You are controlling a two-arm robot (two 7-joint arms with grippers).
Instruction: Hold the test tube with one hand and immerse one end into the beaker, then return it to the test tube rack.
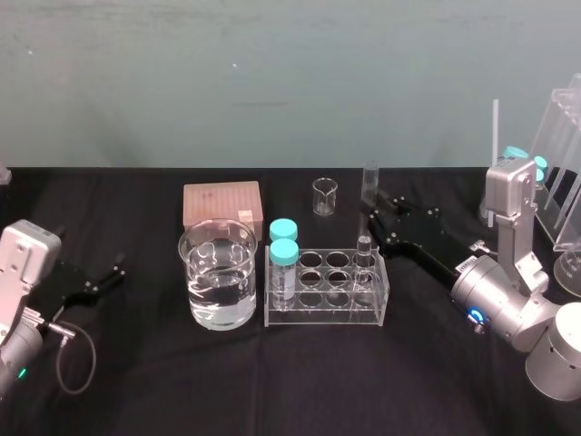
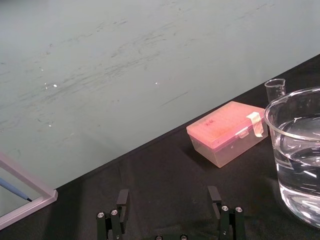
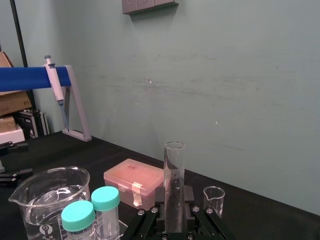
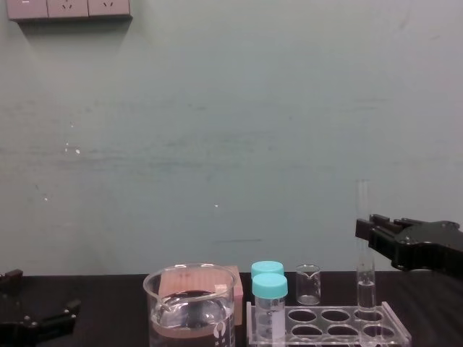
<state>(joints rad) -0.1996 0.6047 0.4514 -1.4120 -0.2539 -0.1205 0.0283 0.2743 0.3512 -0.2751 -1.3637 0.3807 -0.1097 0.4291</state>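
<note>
Head view has the black table [image 1: 136,381] with everything lined up across the middle. Biggest thing is the beaker [image 1: 218,289], wide clear glass, roughly half full of clear liquid, sitting just left of the rack [image 1: 327,314] and close to touching it. The rack is the low see-through one with two rows of holes. Behind the beaker there's a pink box [image 1: 221,204] with a bit of tape on its lid.

The right gripper [image 1: 369,216] reaches in from the right, over the rack's right end, and its fingers [image 3: 188,198] are pressed up against the test tube [image 1: 369,182] from both sides, so it's pinching it about halfway up. The tube stands upright with its bottom end down in a hole at the right end of the rack; can't tell which row tbh. It's well apart from the beaker.

The left gripper [image 1: 116,271] is parked low at the left edge of the table, fingers [image 2: 122,199] spread wide with nothing between them.

Smaller stuff: two vials [image 1: 283,263] with teal caps in the rack's left end, right next to the beaker, and a tiny glass beaker [image 1: 324,196] standing alone behind the rack.
</note>
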